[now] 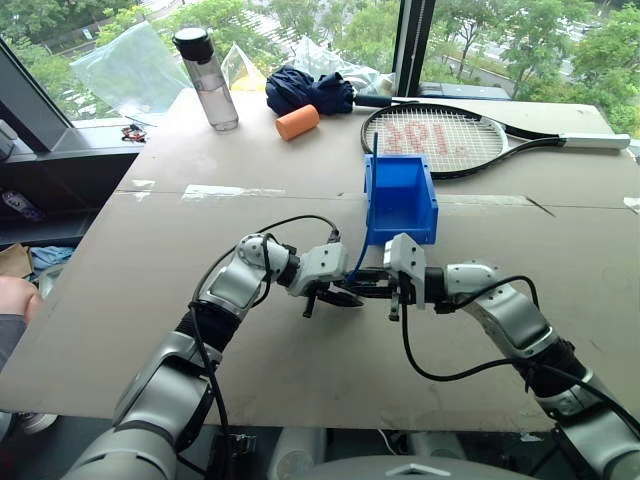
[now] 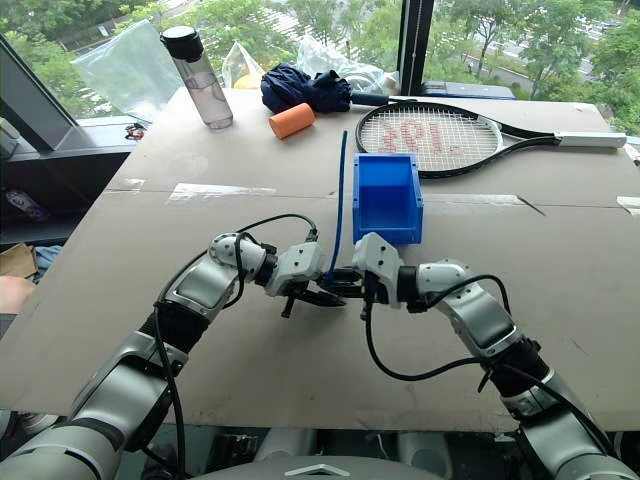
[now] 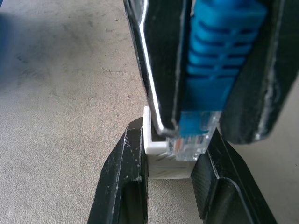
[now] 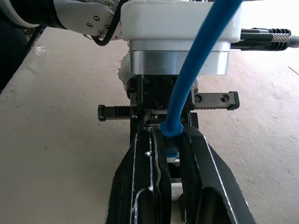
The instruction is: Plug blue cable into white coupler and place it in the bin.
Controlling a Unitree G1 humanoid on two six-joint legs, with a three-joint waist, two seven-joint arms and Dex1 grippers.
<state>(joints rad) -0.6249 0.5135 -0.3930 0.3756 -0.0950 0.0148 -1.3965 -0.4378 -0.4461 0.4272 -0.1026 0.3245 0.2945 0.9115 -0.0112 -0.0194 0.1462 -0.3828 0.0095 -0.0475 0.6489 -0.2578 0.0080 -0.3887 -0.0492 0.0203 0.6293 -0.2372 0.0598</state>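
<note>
Left wrist view: the white coupler (image 3: 164, 161) sits clamped between the left gripper (image 3: 168, 186) fingers, and the clear plug of the blue cable (image 3: 219, 56) touches its top edge, pinched by the right gripper (image 4: 169, 186). From the head camera, both grippers meet just in front of the bin (image 1: 400, 200), above the cardboard-covered table (image 1: 150, 290); the cable rises past the bin's left wall. Behind the bin lie a tennis racket (image 1: 440, 138), an orange roll (image 1: 297, 122) and a water bottle (image 1: 206, 78).

The table (image 1: 200, 200) bears bin (image 1: 400, 200), racket (image 1: 440, 140), bottle (image 1: 207, 80).
</note>
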